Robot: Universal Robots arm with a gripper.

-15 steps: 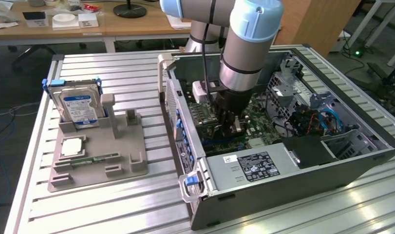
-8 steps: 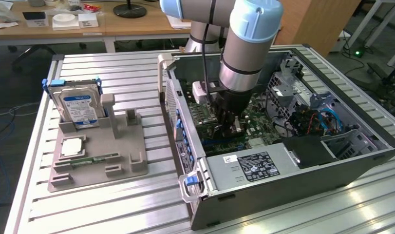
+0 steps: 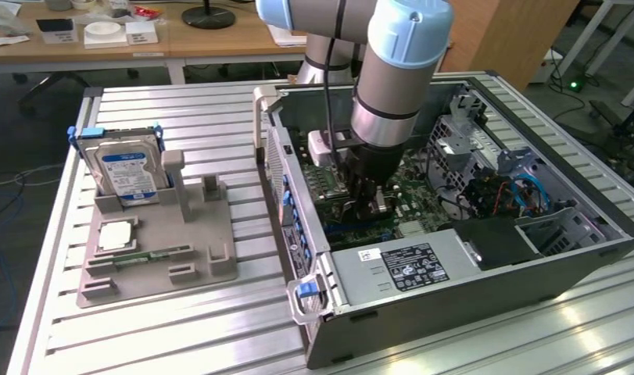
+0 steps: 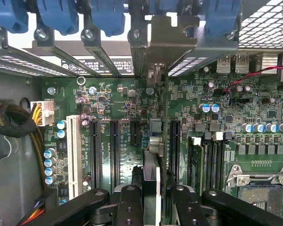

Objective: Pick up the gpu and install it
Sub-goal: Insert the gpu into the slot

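Note:
The gpu [image 4: 152,172] shows edge-on in the wrist view as a thin dark card standing upright over the green motherboard [image 4: 118,99]. Its silvery metal bracket [image 4: 167,44] reaches the case's rear slot openings. The card lies in line with the long black expansion slots; whether it is seated I cannot tell. My gripper [image 4: 153,207] is shut on the card, one black finger [image 4: 127,202] on each face. In the exterior view the arm reaches down into the open computer case [image 3: 453,297], and the gripper [image 3: 363,199] is low over the motherboard.
Blue slot latches [image 4: 56,16] line the case's rear wall. A power supply [image 3: 410,266] and drive cage [image 3: 551,230] fill the case's near end. On the exterior view's left, a grey holder [image 3: 160,258] carries a blue-labelled hard drive [image 3: 127,173] and a green memory stick [image 3: 150,256].

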